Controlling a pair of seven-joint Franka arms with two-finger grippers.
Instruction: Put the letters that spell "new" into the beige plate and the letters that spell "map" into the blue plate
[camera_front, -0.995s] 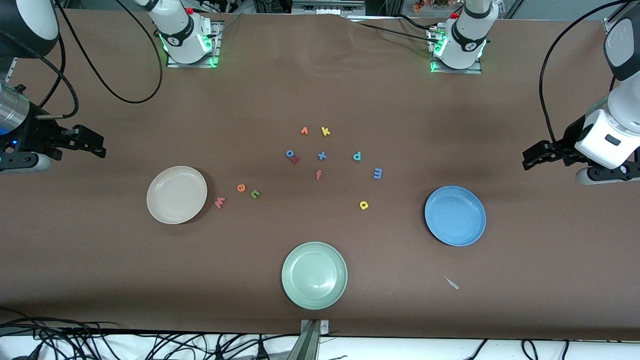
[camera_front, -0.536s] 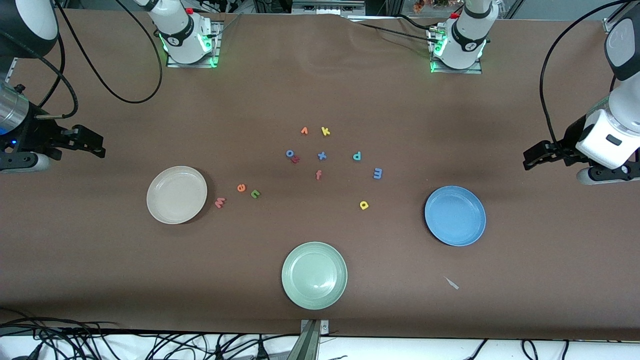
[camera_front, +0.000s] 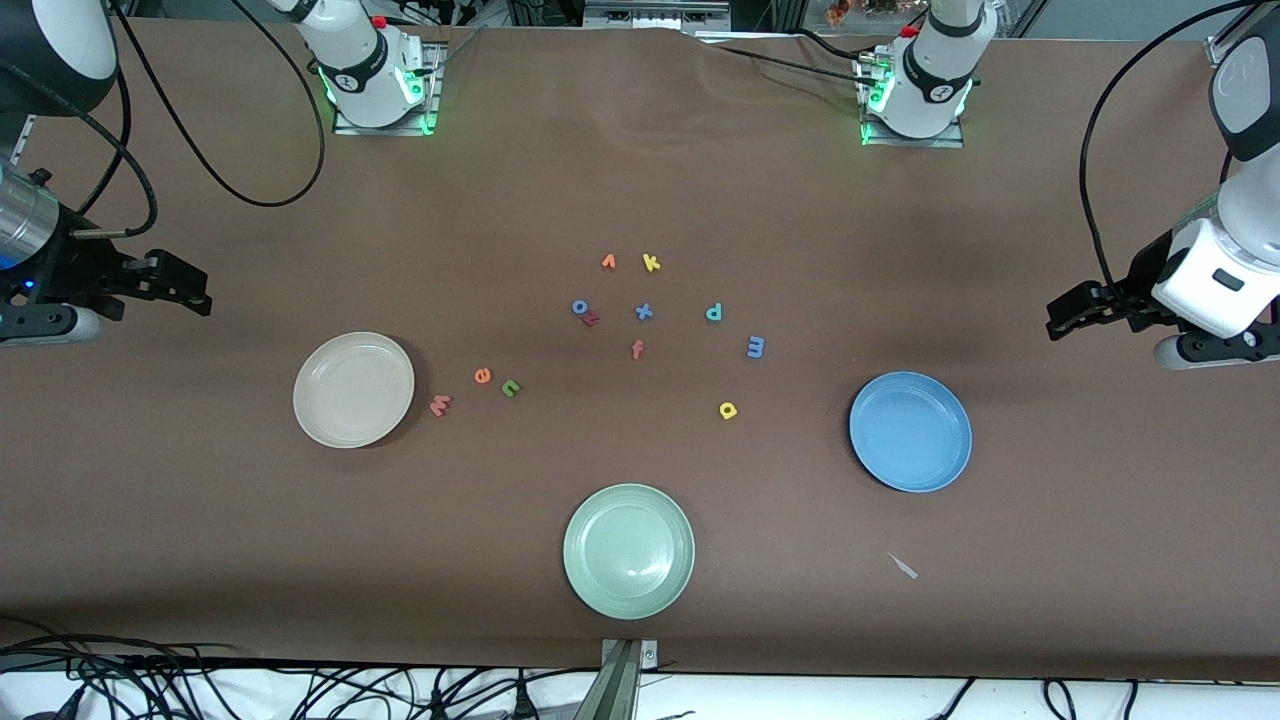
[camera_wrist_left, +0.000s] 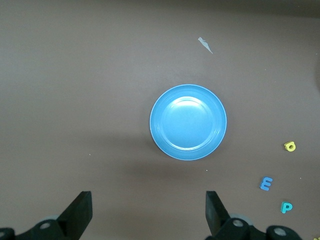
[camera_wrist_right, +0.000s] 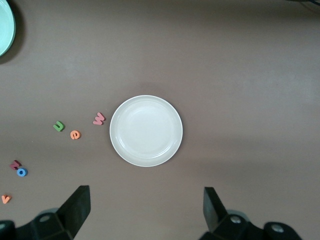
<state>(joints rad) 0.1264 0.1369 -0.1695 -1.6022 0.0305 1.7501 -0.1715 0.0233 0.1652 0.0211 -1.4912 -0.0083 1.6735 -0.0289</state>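
Both hands open, high over table ends; letters (camera_front: 483, 376) well apart

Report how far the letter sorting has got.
Nothing is done yet: the beige plate and blue plate hold nothing. Nothing is in hand; the left gripper and right gripper hang open at the table's ends. Left to do: the pink w, orange e, green n, blue m, yellow a and teal p.
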